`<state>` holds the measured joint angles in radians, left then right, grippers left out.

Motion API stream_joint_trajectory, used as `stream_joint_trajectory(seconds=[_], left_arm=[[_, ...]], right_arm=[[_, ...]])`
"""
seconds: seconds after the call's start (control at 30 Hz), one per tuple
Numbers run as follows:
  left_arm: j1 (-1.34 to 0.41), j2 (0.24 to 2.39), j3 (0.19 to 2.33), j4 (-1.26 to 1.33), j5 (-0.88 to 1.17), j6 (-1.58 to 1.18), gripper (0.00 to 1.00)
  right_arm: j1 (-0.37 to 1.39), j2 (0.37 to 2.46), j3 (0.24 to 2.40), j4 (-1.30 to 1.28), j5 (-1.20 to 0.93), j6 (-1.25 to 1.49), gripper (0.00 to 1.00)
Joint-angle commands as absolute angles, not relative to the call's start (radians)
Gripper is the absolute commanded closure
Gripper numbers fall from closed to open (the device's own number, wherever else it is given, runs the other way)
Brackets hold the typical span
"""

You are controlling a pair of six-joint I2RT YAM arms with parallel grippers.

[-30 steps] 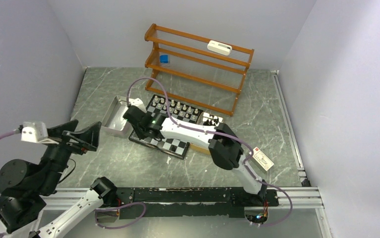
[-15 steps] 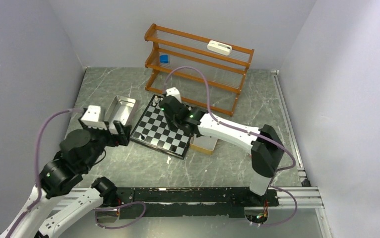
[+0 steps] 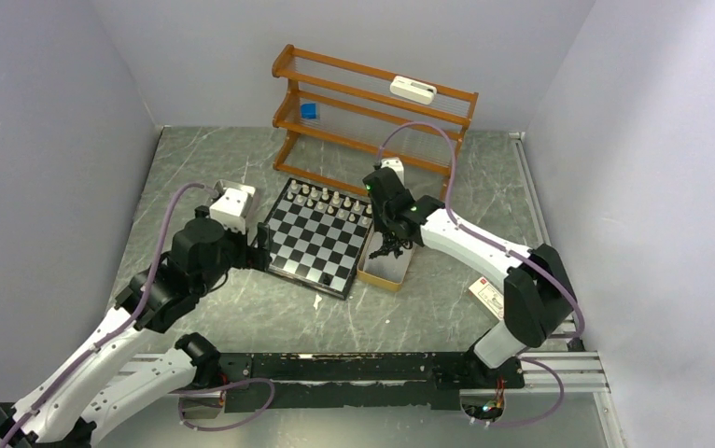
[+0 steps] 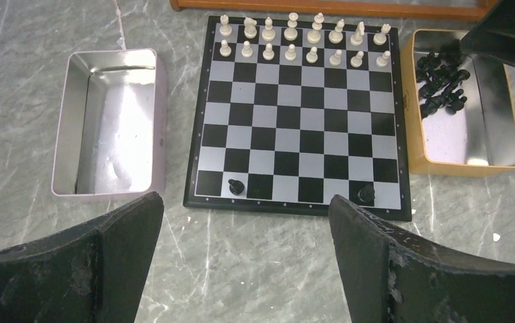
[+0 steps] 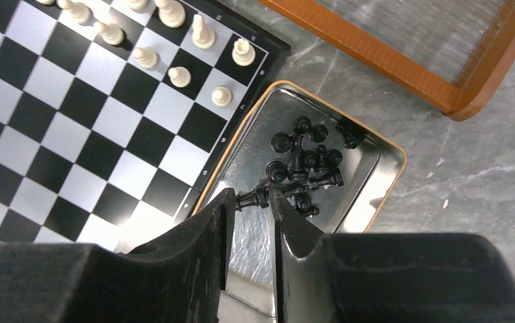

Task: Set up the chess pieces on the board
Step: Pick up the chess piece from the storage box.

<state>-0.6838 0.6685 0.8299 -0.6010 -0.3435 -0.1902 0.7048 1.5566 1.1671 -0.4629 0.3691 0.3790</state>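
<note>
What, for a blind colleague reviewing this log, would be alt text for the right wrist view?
The right gripper hovers, part open and empty, over a tan-rimmed tin holding a cluster of black pieces. Left of the tin lies the chessboard, white pieces lined along its top edge; a wooden rack crosses the upper right.

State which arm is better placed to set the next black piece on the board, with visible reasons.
Right. The right end effector is over the black pieces in the tin beside the board; the left end effector hangs open, away from the tin.
</note>
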Motion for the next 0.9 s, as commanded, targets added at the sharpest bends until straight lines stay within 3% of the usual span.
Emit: stream_joint_trajectory(seconds=[0.0,0.2,0.47,0.87], left_arm=[[-0.687,0.687,0.847,-0.526,-0.335,-0.133,0.03],[-0.687,0.681,0.81,-0.52,-0.357,-0.145,0.03],[-0.686,0.607,0.786,-0.503,-0.393,-0.143,0.02],[-0.686,0.616,0.792,-0.518,-0.406,-0.146,0.03]], right_arm=[[0.674,1.597,1.132,-0.407,0.352,0.359,0.71],[0.641,1.667,1.126,-0.387,0.343,0.351,0.67],[0.624,1.703,1.105,-0.368,0.331,0.36,0.73],[0.616,1.74,1.083,-0.344,0.31,0.366,0.7]])
